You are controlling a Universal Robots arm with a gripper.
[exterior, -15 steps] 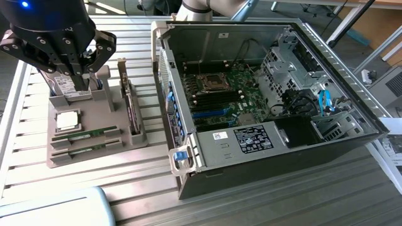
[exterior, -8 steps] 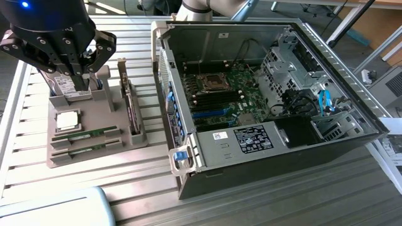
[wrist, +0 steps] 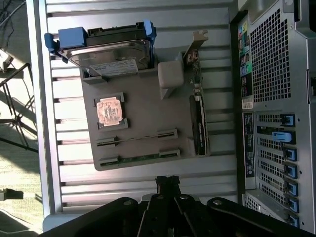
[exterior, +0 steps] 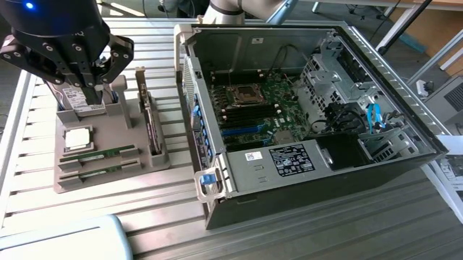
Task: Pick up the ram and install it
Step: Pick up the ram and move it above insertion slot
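Ram (exterior: 97, 156) lies in the gray tray (wrist: 143, 108), one of two green sticks set side by side in slots just beside the square chip (wrist: 108, 109). My tool (exterior: 92, 99) hangs above the tray's other end, over the hard drive (wrist: 106, 52), its fingers pressed together and well apart from the sticks. A card (wrist: 199, 123) stands on edge along the tray's side nearest the open computer case (exterior: 246, 173), which lies on the slatted metal surface (exterior: 166, 195) at the exterior view's right.
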